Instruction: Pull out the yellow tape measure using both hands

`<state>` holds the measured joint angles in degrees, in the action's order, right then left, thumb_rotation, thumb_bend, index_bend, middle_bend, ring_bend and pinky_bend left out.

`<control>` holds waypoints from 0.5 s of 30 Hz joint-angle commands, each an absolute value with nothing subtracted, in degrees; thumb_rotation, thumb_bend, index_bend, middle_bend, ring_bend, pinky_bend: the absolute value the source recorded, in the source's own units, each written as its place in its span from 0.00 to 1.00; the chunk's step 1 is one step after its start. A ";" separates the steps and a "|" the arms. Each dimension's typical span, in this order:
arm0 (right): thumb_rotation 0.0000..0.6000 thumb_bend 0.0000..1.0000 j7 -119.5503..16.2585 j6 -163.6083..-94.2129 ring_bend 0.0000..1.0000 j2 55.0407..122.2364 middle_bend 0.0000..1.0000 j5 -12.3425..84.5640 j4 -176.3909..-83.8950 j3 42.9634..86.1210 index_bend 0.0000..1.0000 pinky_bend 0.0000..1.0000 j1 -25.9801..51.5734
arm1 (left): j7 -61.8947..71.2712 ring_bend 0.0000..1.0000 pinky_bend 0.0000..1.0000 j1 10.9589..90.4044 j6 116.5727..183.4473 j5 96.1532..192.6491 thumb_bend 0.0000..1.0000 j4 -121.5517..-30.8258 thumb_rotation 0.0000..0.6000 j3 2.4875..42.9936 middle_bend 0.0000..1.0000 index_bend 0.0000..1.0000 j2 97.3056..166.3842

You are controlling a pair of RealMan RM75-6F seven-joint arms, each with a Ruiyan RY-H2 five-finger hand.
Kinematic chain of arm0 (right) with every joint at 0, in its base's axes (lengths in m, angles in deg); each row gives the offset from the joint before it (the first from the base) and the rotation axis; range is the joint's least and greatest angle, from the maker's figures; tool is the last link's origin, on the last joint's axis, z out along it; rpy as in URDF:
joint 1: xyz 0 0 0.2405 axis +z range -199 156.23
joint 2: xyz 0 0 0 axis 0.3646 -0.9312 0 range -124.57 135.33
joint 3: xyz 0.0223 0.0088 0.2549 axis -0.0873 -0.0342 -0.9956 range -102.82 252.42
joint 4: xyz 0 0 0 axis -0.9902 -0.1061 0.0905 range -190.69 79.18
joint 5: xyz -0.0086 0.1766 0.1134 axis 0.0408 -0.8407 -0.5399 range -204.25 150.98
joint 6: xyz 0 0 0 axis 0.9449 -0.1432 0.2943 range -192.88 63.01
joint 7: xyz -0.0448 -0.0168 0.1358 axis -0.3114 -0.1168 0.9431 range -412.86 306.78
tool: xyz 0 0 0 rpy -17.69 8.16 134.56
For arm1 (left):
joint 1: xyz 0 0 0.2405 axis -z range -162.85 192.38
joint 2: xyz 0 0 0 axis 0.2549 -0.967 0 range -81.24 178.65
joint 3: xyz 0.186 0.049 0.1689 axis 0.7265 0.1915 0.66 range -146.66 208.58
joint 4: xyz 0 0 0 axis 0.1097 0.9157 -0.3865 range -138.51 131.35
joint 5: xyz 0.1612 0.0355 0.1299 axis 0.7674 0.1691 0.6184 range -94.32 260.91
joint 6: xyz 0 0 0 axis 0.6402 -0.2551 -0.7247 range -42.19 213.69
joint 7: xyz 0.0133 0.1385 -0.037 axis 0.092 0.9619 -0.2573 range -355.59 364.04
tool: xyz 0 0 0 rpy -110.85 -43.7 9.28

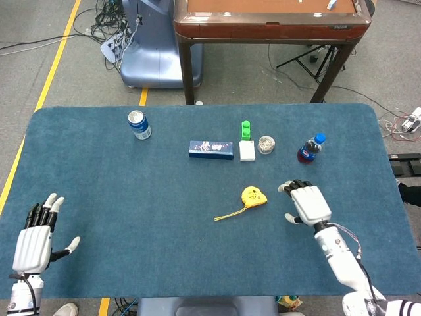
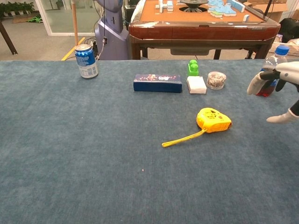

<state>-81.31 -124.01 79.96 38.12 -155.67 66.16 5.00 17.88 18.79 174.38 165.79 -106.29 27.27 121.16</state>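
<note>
Now, from the head view, your right hand (image 1: pixel 308 203) hovers spread and empty just right of the yellow tape measure (image 1: pixel 253 195); your left hand (image 1: pixel 36 237) hovers spread, empty, well apart. Chest view: tape measure (image 2: pixel 213 120) mid-table, strap (image 2: pixel 183 138) trailing left.

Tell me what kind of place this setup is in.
Probably an indoor robotics lab or test room. Loose cables trail over a grey floor marked with yellow tape lines, a mahjong table stands behind the blue-covered work table, and a grey machine base is parked nearby.
</note>
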 commanded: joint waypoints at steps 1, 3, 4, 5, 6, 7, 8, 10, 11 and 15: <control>1.00 0.25 -83.47 -122.55 0.23 82.91 0.30 35.00 -152.78 65.36 0.31 0.26 7.10 | 17.82 0.00 0.00 18.74 174.41 165.83 0.19 -106.35 1.00 27.27 0.01 0.07 121.06; 1.00 0.25 -84.07 -121.76 0.23 84.37 0.30 33.25 -151.23 65.09 0.31 0.26 8.28 | 17.74 0.00 0.00 18.71 174.44 165.83 0.19 -106.38 1.00 27.22 0.01 0.07 120.98; 1.00 0.25 -84.30 -121.49 0.23 84.93 0.30 32.59 -150.59 64.98 0.31 0.26 8.76 | 17.68 0.00 0.00 18.68 174.47 165.85 0.19 -106.37 1.00 27.21 0.01 0.07 120.96; 1.00 0.24 -84.59 -121.19 0.23 85.72 0.30 31.87 -149.71 64.82 0.31 0.26 9.42 | 17.59 0.00 0.00 18.65 174.49 165.84 0.19 -106.34 1.00 27.19 0.01 0.07 120.93; 1.00 0.24 -84.83 -121.01 0.23 86.28 0.30 31.35 -149.10 64.76 0.31 0.26 9.87 | 17.54 0.00 0.00 18.63 174.48 165.84 0.19 -106.31 1.00 27.19 0.01 0.07 120.92; 1.00 0.24 -85.11 -120.81 0.23 86.80 0.30 30.85 -148.54 64.70 0.31 0.26 10.33 | 17.51 0.00 0.00 18.61 174.49 165.85 0.19 -106.28 1.00 27.20 0.01 0.07 120.91; 1.00 0.24 -85.47 -120.53 0.23 87.48 0.30 30.15 -147.77 64.64 0.31 0.26 10.94 | 17.47 0.00 0.00 18.57 174.50 165.84 0.19 -106.24 1.00 27.20 0.01 0.07 120.92; 1.00 0.24 -85.92 -120.01 0.23 88.42 0.30 29.08 -146.64 64.55 0.31 0.26 11.84 | 17.35 0.00 0.00 18.49 174.52 165.80 0.19 -106.18 1.00 27.23 0.01 0.07 120.94; 1.00 0.24 -86.08 -119.75 0.23 88.89 0.30 28.56 -146.04 64.50 0.31 0.26 12.28 | 17.28 0.00 0.00 18.47 174.51 165.75 0.19 -106.12 1.00 27.22 0.01 0.07 120.96; 1.00 0.24 -86.65 -118.52 0.23 90.91 0.30 26.16 -143.31 64.30 0.31 0.26 14.22 | 17.09 0.00 0.00 18.32 174.55 165.58 0.19 -105.91 1.00 27.18 0.01 0.07 120.92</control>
<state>-86.39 -119.00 90.30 26.79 -143.96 64.42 13.74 17.09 18.32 174.54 165.59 -105.92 27.18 120.92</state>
